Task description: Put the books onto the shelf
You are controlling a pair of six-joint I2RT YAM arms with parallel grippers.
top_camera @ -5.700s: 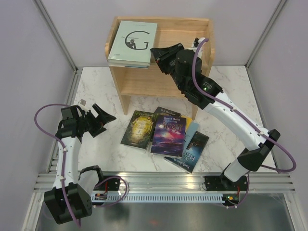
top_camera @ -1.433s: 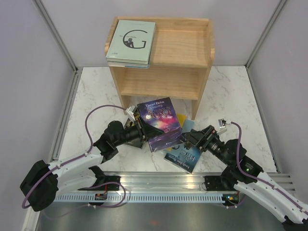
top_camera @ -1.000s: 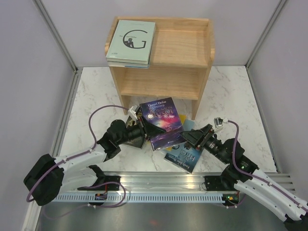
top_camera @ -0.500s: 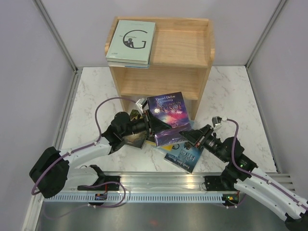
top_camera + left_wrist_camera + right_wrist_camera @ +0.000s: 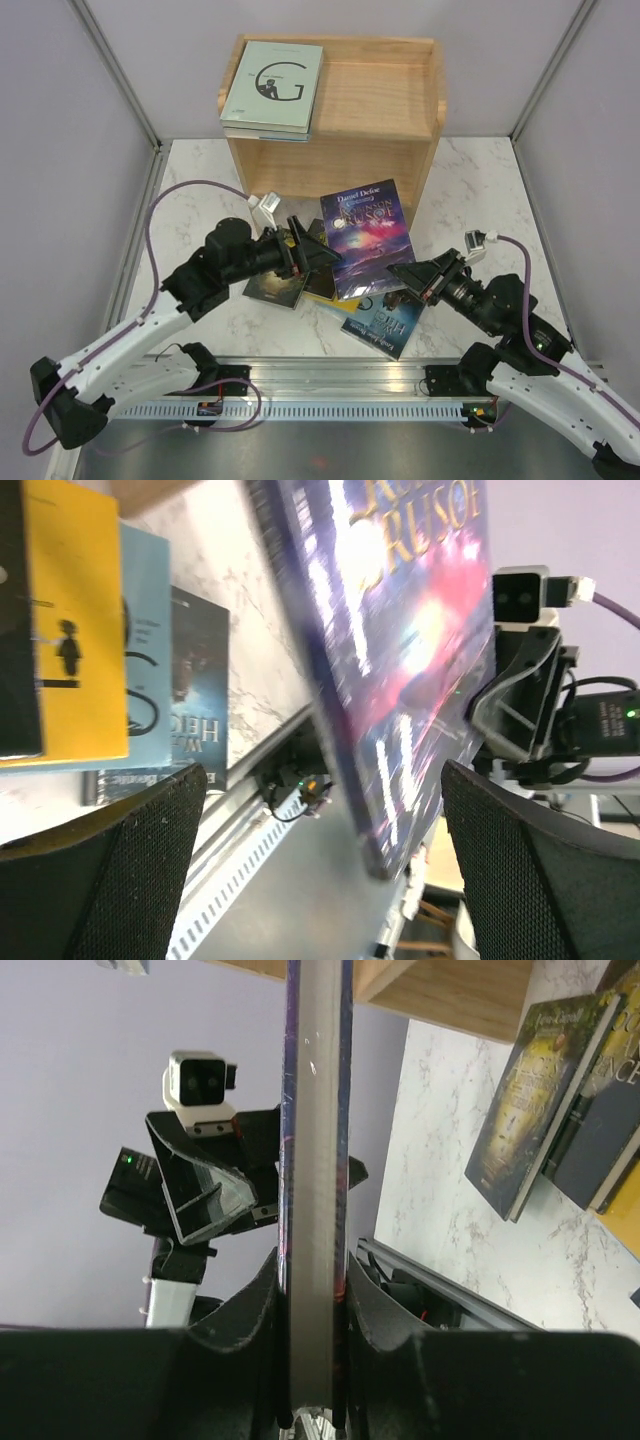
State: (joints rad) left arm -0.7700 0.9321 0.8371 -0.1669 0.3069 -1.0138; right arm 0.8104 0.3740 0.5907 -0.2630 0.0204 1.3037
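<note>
A purple book (image 5: 366, 236) stands tilted above the table in front of the shelf (image 5: 380, 100). My right gripper (image 5: 405, 276) is shut on its lower right edge; in the right wrist view the book (image 5: 315, 1160) runs edge-on between the fingers (image 5: 385, 1310). My left gripper (image 5: 318, 258) is wide open just left of the book, whose cover (image 5: 400, 630) sits between the spread fingers (image 5: 100, 880) untouched. A pale green "G" book (image 5: 275, 85) lies on the shelf's top board. A dark green-gold book (image 5: 272, 287), a yellow one (image 5: 70, 630) and blue ones (image 5: 385, 322) lie on the table.
The shelf's lower tier (image 5: 330, 165) opens toward the arms just behind the raised book. Grey walls close in the marble table (image 5: 480, 190) at left, right and back. A metal rail (image 5: 330, 375) runs along the near edge.
My left gripper has opened and let go of the purple book, drawing back to the left. The right gripper now holds the book, which has shifted right and up.
</note>
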